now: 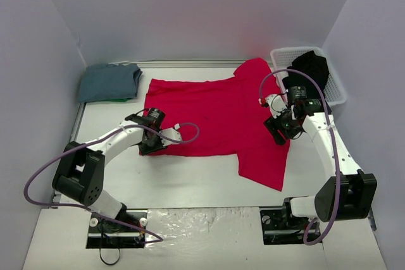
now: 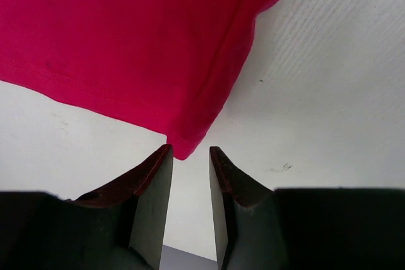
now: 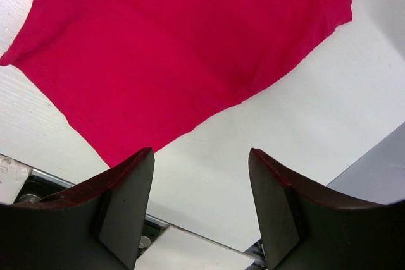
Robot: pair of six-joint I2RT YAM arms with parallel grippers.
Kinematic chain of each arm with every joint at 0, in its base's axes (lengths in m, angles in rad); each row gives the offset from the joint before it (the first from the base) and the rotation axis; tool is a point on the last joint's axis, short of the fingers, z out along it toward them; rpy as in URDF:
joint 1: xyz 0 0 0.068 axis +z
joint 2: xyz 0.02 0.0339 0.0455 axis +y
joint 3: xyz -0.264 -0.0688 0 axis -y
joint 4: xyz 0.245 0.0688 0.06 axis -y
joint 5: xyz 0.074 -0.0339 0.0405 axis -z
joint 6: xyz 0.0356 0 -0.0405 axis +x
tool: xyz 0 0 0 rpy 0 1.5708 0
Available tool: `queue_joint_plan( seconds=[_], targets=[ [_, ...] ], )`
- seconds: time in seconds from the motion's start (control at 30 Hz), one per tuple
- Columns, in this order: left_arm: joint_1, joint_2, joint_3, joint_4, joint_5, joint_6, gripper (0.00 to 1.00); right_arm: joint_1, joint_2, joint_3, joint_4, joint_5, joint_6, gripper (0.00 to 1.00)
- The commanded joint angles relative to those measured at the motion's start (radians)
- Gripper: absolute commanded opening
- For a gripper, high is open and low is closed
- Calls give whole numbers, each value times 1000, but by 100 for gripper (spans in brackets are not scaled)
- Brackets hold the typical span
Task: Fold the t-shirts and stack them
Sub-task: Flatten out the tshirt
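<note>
Lying spread flat, red t-shirt (image 1: 209, 112) (sleeves out); left tool (image 2: 190, 151) narrowly parted, right tool (image 3: 201, 153) wider, both empty

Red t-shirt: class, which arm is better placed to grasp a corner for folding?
Left, probably. A hem corner of the red t-shirt sits centred before the open jaws of the left arm; the right arm has cloth beside one jaw only.

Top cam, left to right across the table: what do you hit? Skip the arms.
folded blue-grey t-shirt → red t-shirt, spread out → white basket holding the black t-shirt
</note>
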Motion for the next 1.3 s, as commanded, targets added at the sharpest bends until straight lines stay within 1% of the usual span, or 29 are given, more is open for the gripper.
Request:
queue_joint_plan(
  seconds=[0.0, 0.17, 0.33, 0.4, 0.43, 0.53, 0.63, 0.67, 0.7, 0.8, 0.9, 0.93, 0.97, 1.0, 1.07, 1.27],
  targets=[
    [-5, -27, -4, -35, 3, 45, 29, -15, -36, -18, -24, -1, 4, 58],
    [-5, -42, -21, -46, 3, 55, 29, -20, -50, -44, -24, -1, 4, 58],
    [-1, -35, -65, -12, -26, 72, 29, -26, -64, -55, -26, -4, 5, 58],
    [12, -21, -85, 20, -27, 80, 29, -29, -67, -55, -27, -5, 7, 58],
    [30, -13, -90, 29, -50, 82, 29, -31, -70, -56, -26, -6, 7, 58],
    [65, 25, -85, 34, -47, 83, 28, -31, -75, -62, -26, -4, 7, 58],
    [88, 37, -64, 33, -36, 71, 21, -32, -86, -72, -24, -5, 10, 58],
    [90, 36, -52, 31, -36, 69, 14, -32, -87, -78, -26, -6, 10, 58],
    [91, 34, -45, 29, -36, 68, 11, -31, -87, -82, -27, -6, 11, 58],
    [93, 31, -30, 28, -36, 62, 10, -31, -95, -93, -27, 2, 8, 57],
    [93, 19, -10, 17, -35, 52, 10, -32, -104, -101, -30, 5, 8, 57],
    [93, 7, -4, 7, -11, 46, 10, -32, -109, -102, -32, 5, 8, 57],
    [93, -4, 2, 0, -9, 45, 11, -34, -109, -104, -32, 5, 7, 58],
    [93, -12, 13, -15, 2, 43, 16, -35, -110, -107, -32, 5, 7, 58],
    [91, -42, 18, -24, 5, 46, 19, -37, -113, -110, -32, 7, 4, 58],
    [90, -61, 21, -49, 11, 62, 23, -38, -116, -122, -30, 4, -2, 59]
  ],
)
